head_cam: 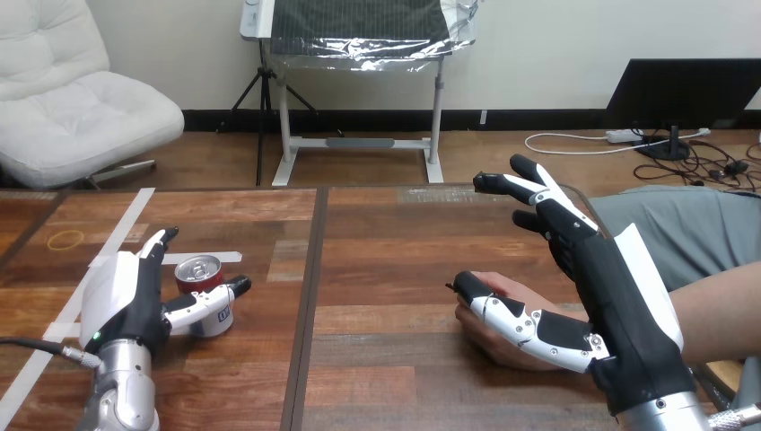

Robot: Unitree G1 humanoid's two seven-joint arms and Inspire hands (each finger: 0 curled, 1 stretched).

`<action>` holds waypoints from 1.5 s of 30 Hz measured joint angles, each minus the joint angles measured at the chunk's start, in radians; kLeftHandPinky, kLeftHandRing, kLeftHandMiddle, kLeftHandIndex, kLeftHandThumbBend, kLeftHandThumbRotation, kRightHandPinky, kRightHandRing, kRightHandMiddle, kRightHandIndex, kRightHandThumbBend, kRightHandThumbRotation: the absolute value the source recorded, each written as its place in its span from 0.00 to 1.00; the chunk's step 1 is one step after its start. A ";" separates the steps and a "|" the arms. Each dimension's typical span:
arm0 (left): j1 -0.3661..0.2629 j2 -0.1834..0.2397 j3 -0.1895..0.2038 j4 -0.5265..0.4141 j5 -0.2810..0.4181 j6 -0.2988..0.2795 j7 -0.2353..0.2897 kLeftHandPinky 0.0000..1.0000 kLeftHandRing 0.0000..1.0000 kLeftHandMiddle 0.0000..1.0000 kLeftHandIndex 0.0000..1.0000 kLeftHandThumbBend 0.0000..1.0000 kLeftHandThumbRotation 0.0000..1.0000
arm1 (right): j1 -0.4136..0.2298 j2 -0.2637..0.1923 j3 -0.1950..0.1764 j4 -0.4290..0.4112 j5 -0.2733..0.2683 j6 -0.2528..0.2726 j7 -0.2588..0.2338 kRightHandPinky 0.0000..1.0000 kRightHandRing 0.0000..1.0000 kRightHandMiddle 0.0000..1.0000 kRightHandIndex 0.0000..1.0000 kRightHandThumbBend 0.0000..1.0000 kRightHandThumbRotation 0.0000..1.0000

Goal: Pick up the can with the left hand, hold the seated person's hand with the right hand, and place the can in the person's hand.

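Can [199, 285]: upright on the table [377, 260], at 8 o'clock of the view, not lifted.
Left hand [126, 301]: set at the can's 9 o'clock. Its fingers [161, 241] are straight and passed along the can's far-left side. The thumb is laid along the near side, touching or nearly so. No clamp is seen.
Step in hand: judged to be the grasp of the can.
Done well: the fingers are to be curled round the far side, opposite the thumb and at mid-height, before any lift. The lift is best kept vertical.
Risk: a can pinched low or off-centre may be tipped or slid toward 3 o'clock.
Person's hand [485, 339]: rested on the table at 4 o'clock, well apart from the can.
Right hand [619, 305]: held over the person's hand, fingers spread wide toward 10 o'clock, thumb lying across it. Contact cannot be told, and nothing is closed round it.
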 measured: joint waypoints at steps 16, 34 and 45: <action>-0.014 -0.005 0.002 0.001 -0.041 0.001 -0.047 0.75 0.83 0.88 0.89 0.91 0.54 | 0.000 -0.019 -0.001 -0.020 -0.001 0.038 0.023 0.91 0.97 0.99 0.81 0.57 0.00; -0.032 -0.020 0.003 0.008 -0.086 0.001 -0.084 0.70 0.78 0.83 0.84 0.89 0.43 | 0.000 -0.040 -0.002 -0.033 -0.001 0.054 0.033 0.92 0.97 0.99 0.81 0.59 0.00; -0.053 -0.032 0.003 0.035 -0.087 0.001 -0.085 0.72 0.78 0.81 0.82 0.86 0.40 | 0.000 -0.040 -0.002 -0.036 -0.001 0.063 0.036 0.93 0.97 0.98 0.80 0.59 0.00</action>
